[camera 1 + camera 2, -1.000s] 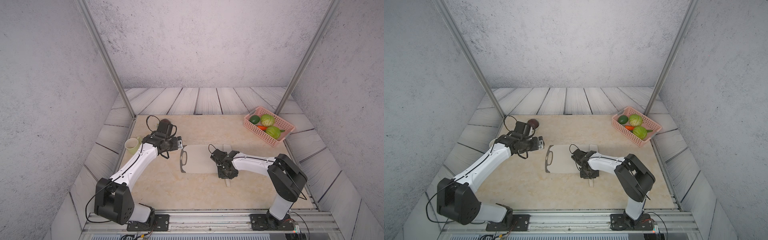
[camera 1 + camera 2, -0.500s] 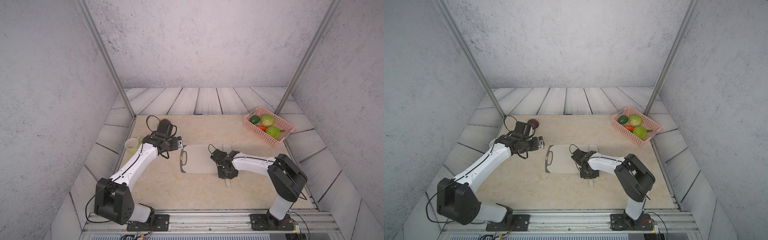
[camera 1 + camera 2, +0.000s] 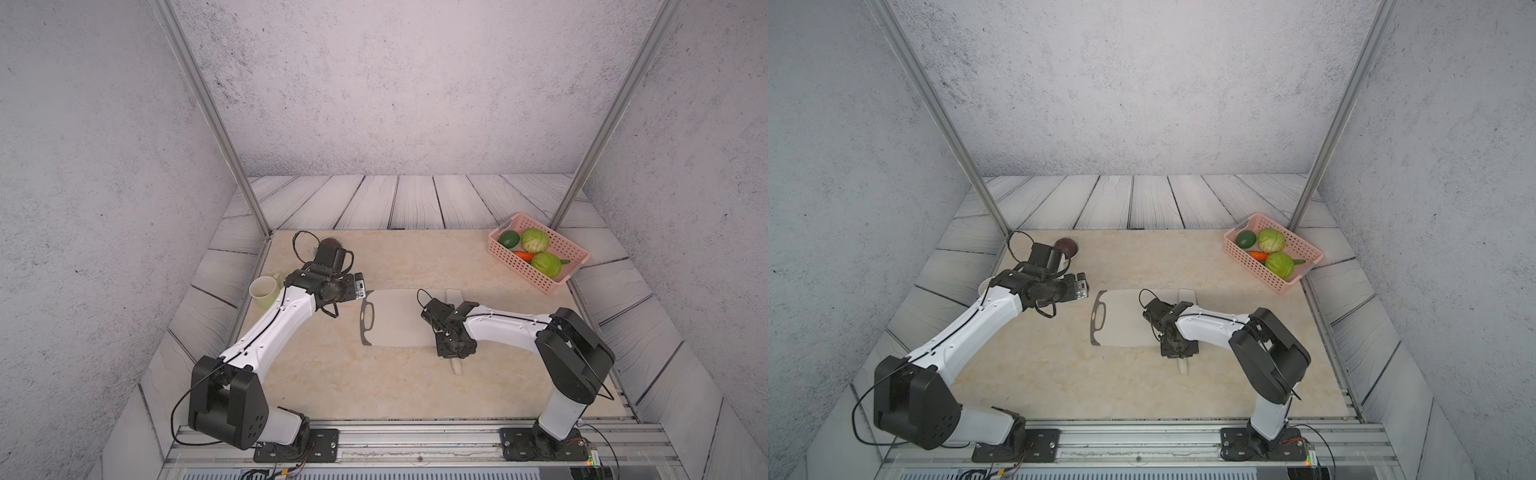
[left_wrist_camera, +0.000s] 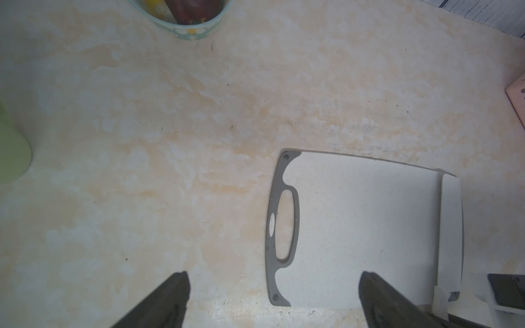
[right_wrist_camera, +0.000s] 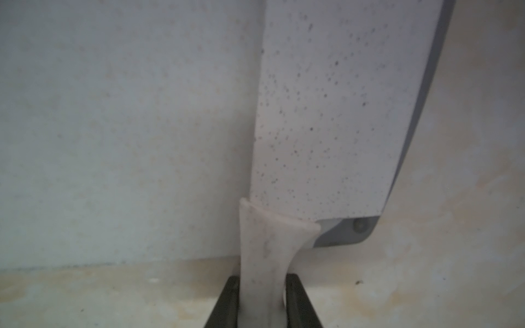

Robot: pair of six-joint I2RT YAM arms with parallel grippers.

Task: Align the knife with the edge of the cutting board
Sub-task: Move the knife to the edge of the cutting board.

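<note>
1. The knife (image 5: 326,113) lies with its speckled off-white blade flat on the cutting board (image 5: 127,127), at the end away from the slot handle hole. A thin strip of the board's dark grey trim shows along the blade's outer side.
2. Its pale handle sticks out past the board's long edge nearest the robot, over the table (image 5: 454,284).
3. The right gripper (image 5: 262,284) is clamped on that handle, one dark finger pressed against each side.
4. In both top views the board (image 3: 395,320) (image 3: 1125,320) sits mid-table, slot end toward the left arm.
5. The left gripper (image 4: 274,274) hovers above the board's slot end, fingers spread wide apart and holding nothing.
6. A green cup (image 3: 264,291) stands near the left arm and a patterned bowl (image 4: 187,28) sits further back.
7. A pink basket (image 3: 519,266) of vegetables sits at the far right corner, well apart from the board.
</note>
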